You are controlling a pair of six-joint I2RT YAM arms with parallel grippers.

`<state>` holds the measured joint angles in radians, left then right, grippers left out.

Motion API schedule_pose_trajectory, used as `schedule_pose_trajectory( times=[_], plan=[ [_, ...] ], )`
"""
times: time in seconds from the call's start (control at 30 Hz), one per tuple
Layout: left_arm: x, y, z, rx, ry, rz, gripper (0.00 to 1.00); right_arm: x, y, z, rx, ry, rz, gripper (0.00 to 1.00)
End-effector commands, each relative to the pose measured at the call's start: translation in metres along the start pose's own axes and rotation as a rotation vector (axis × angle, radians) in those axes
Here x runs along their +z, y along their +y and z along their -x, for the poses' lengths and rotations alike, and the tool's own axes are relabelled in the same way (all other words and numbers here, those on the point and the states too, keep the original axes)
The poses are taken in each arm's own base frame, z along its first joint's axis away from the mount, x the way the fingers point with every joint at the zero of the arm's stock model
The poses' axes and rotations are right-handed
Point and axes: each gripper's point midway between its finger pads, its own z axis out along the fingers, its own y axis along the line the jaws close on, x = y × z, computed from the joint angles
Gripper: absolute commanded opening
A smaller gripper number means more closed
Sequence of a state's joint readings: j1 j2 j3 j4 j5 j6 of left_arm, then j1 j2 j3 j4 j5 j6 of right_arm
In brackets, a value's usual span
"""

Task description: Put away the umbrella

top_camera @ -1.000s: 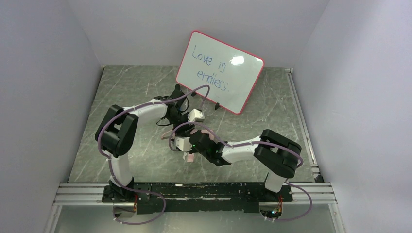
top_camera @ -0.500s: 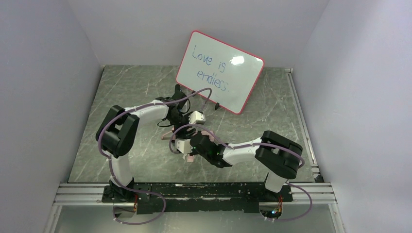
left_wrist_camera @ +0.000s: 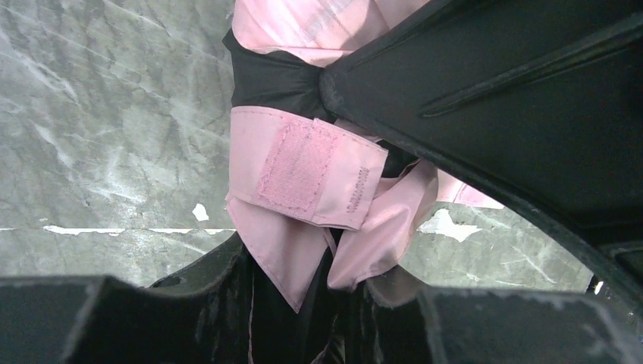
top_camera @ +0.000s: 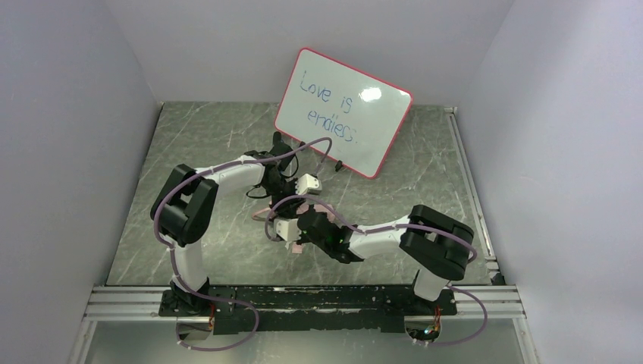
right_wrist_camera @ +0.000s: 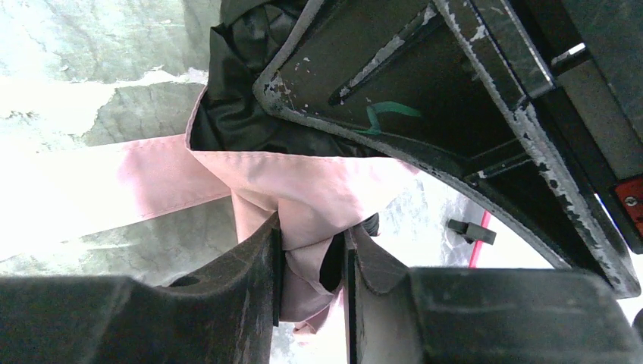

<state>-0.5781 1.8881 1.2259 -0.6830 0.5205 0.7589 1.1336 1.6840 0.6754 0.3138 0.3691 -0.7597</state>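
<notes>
- Closes left tool afresh on umbrella fabric below the strap, slightly nearer the right tool.
- Keeps right tool clamped on fabric.
- Leaves strap not yet fastened.

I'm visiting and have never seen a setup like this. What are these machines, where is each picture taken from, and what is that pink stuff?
The machines are a robot's left arm and right arm, bolted at the near edge of a table. The wide picture looks down from above and behind them; each close-up comes from a camera on one wrist. At the back stands a red-framed whiteboard. The pink cloth is a bundled umbrella. The right gripper pinches its fabric between two fingers. The left gripper has fabric between its fingers too, but whether it grips is unclear.
</notes>
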Motion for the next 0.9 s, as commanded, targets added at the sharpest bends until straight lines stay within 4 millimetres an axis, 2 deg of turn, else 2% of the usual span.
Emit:
schedule_pose_trajectory(
  times=[0.0, 0.03, 0.2, 0.27, 0.37, 0.5, 0.67, 0.77, 0.87],
  plan=[
    [0.015, 0.024, -0.014, 0.009, 0.054, 0.076, 0.09, -0.018, 0.088, -0.05, -0.034, 0.124, 0.322, 0.3],
    [0.016, 0.022, -0.015, 0.013, 0.056, 0.072, 0.09, -0.019, 0.086, -0.047, -0.026, 0.115, 0.314, 0.33],
    [0.018, 0.021, -0.02, 0.016, 0.068, 0.084, 0.05, -0.025, 0.063, -0.028, 0.032, 0.054, 0.241, 0.63],
    [0.019, 0.021, -0.022, 0.011, 0.078, 0.087, 0.05, -0.031, 0.049, -0.016, 0.072, 0.013, 0.2, 0.69],
    [0.022, 0.022, -0.026, 0.007, 0.095, 0.098, 0.05, -0.046, 0.025, 0.003, 0.16, -0.07, 0.128, 0.71],
    [0.022, 0.025, -0.03, -0.005, 0.112, 0.123, 0.05, -0.081, -0.013, 0.025, 0.425, -0.207, 0.001, 0.71],
    [0.023, 0.029, -0.033, -0.042, 0.114, 0.158, 0.05, -0.125, -0.044, 0.026, 0.909, -0.32, -0.128, 0.68],
    [0.023, 0.029, -0.035, -0.063, 0.122, 0.165, 0.05, -0.145, -0.053, 0.019, 1.179, -0.341, -0.168, 0.67],
    [0.023, 0.026, -0.038, -0.067, 0.141, 0.171, 0.05, -0.155, -0.053, 0.016, 1.361, -0.355, -0.165, 0.68]
  ],
)
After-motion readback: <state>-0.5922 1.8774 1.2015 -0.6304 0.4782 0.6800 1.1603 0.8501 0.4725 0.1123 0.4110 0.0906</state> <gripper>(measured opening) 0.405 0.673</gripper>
